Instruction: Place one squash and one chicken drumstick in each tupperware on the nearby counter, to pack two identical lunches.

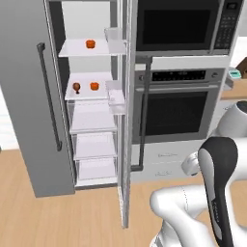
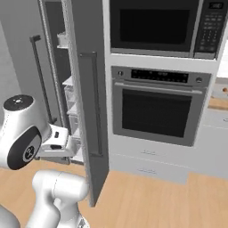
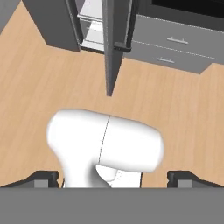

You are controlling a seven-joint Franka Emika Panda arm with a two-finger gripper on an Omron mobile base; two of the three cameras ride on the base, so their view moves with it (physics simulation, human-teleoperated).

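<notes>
Wood floor [image 3: 39, 87], hand [image 3: 113, 178] wide open, empty

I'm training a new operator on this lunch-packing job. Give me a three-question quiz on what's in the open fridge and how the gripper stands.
1. True or false: the fridge door stands open.
2. How many squash are on the fridge shelves? A) one B) two C) four
3. Fill in: the chicken drumstick lies on the same shelf as the lower squash, to its ____ in the left base view.

Key:
1. True.
2. B: the upper squash sits one shelf above the lower one.
3. Left.
The gripper is open and empty, pointing down at the wooden floor.
</notes>
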